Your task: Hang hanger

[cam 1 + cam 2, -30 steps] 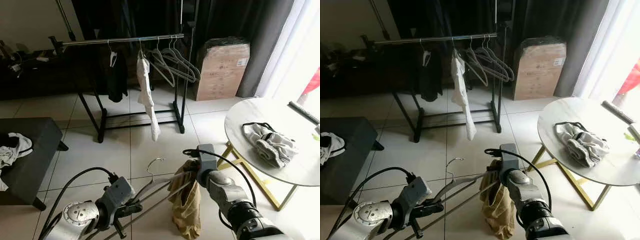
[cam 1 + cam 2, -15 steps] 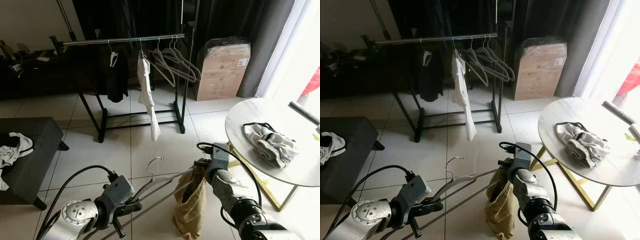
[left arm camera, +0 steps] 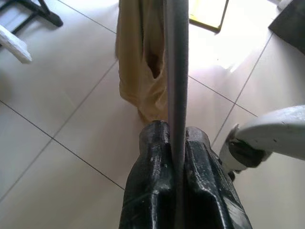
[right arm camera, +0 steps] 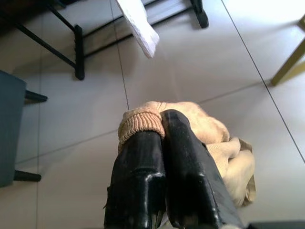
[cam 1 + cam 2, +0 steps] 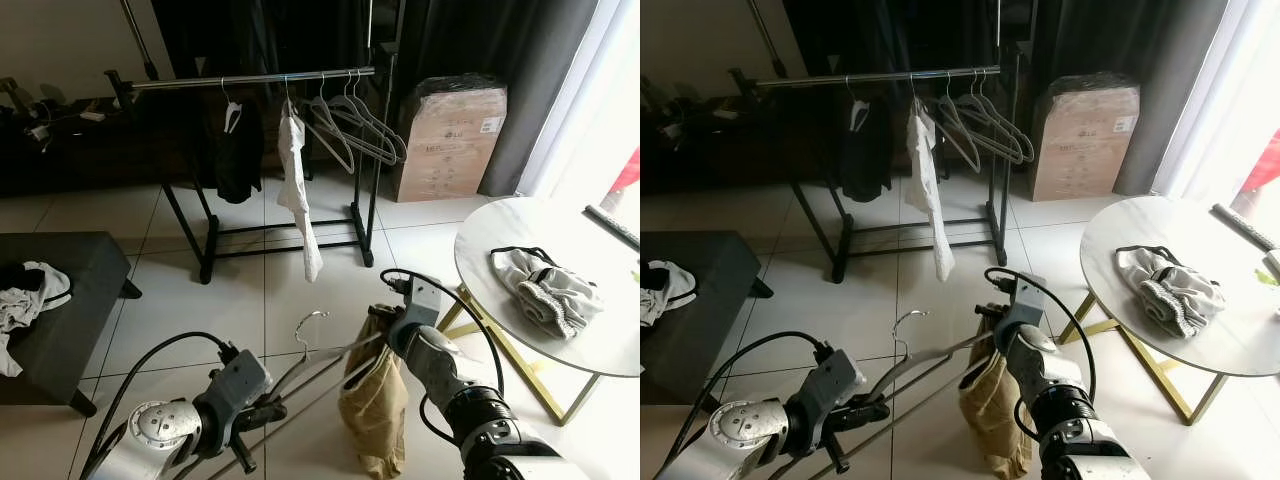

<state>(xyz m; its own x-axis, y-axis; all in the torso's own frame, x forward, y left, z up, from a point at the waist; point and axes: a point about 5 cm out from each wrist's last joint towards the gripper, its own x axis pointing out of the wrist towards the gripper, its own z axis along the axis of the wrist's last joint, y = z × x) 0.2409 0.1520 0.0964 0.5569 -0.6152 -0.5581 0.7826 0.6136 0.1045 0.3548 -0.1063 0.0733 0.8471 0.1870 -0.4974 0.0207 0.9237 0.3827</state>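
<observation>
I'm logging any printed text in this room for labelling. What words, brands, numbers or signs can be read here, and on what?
None can be read.
Cardboard box wrapped in plastic by the curtain: a white label near its upper right corner and a faint logo mark lower on its front, both too small and blurred to read.
Clothes, clothes rack, hangers, round table: no text visible.

The tan garment (image 5: 375, 400) hides the hanger's (image 5: 320, 357) far end.

A rack (image 5: 250, 80) with hangers (image 5: 355, 125) stands ahead, a box (image 5: 450, 135) right of it, a bench (image 5: 50, 300) at left, and clothes (image 5: 545, 290) on the table (image 5: 500, 225) at right.
</observation>
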